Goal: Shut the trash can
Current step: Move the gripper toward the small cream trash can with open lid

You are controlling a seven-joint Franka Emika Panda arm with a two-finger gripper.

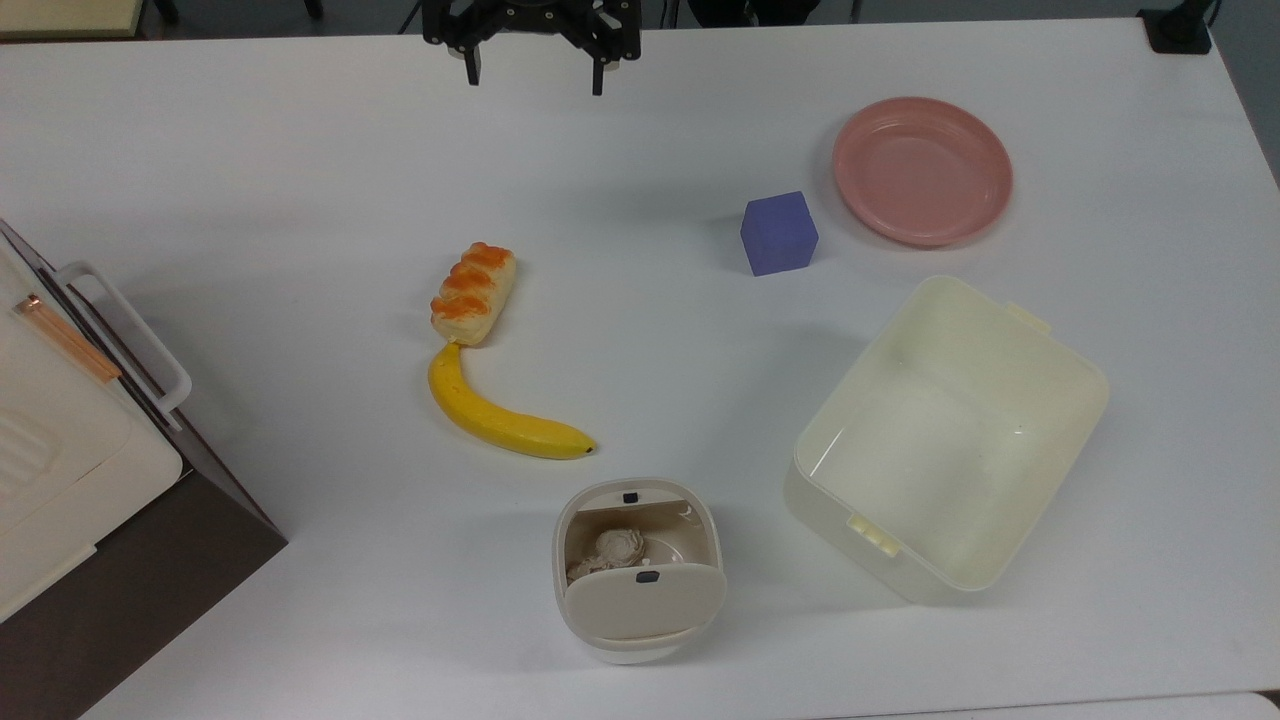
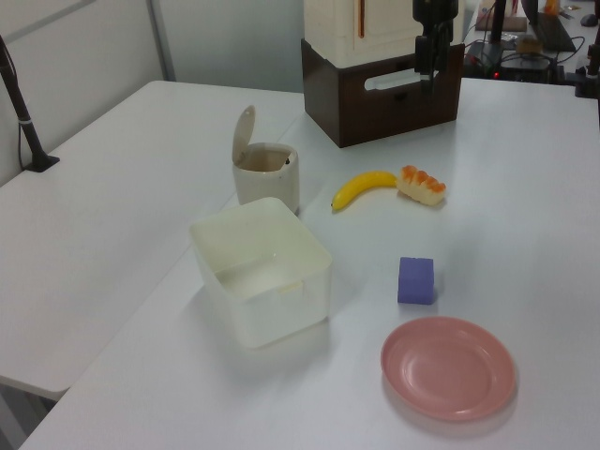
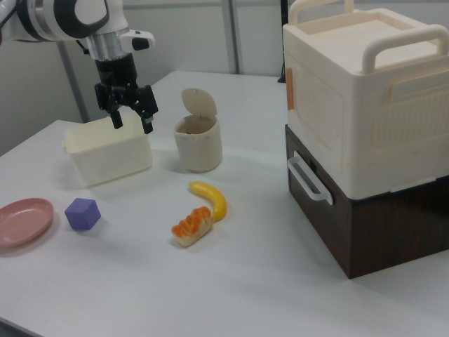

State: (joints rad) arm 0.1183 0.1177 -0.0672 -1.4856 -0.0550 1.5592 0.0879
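The white worktop (image 1: 300, 150) carries everything. At 9 o'clock in the top view stands a cream box (image 1: 50, 450) on a brown base (image 1: 150, 570). At 4 o'clock sits the pale tub (image 1: 950, 440), open side up. At 2 o'clock lies a pink plate (image 1: 922, 170), a purple cube (image 1: 779, 234) just beside it. The bin (image 1: 638, 568) stands at 6 o'clock — lid (image 1: 645, 602) raised on its hinge, crumpled paper (image 1: 618, 548) inside. Near centre, a banana (image 1: 500, 415) touches a bread roll (image 1: 475, 292). At 12 o'clock the tool (image 1: 535, 72) hangs above the worktop's edge, well apart from the bin — fingers spread, holding nothing.
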